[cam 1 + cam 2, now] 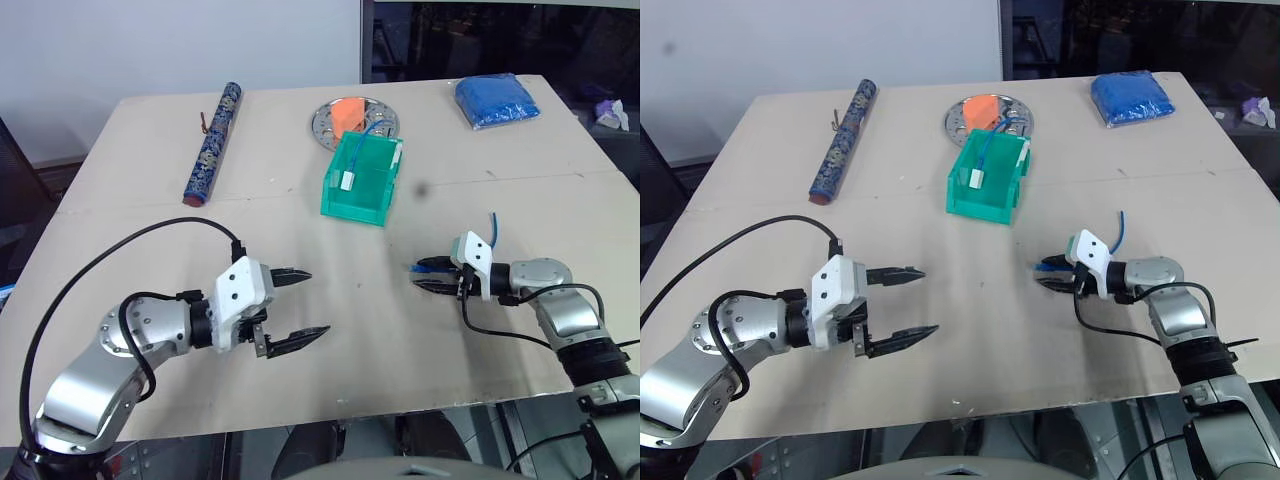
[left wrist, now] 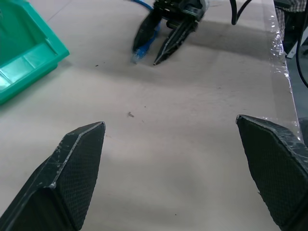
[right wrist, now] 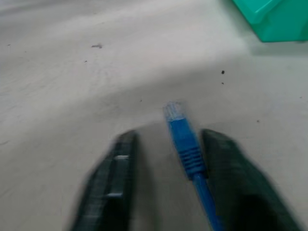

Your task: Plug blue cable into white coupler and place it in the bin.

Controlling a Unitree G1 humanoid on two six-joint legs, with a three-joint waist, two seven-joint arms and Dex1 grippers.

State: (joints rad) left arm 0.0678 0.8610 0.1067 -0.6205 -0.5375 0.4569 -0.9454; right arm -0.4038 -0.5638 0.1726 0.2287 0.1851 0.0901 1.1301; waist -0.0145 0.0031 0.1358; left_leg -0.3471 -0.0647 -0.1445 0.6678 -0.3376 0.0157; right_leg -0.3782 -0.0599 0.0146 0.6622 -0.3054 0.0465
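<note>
My right gripper (image 1: 422, 276) hovers low over the table's right half, pointing left, jaws narrowed around the blue cable (image 3: 183, 139). The cable's plug tip (image 2: 136, 56) pokes out past the fingertips and its other end (image 1: 493, 226) curls up behind the wrist. My left gripper (image 1: 318, 301) is open and holds nothing, facing the right gripper across bare tabletop. The green bin (image 1: 352, 203) stands further back near the middle, holding another blue cable joined to a white block (image 1: 347, 182). The white coupler is that block.
At the back are a patterned rolled tube (image 1: 212, 143), a round silver plate (image 1: 325, 122) carrying an orange piece, and a blue padded bag (image 1: 497, 100). The table's front edge runs just below both arms.
</note>
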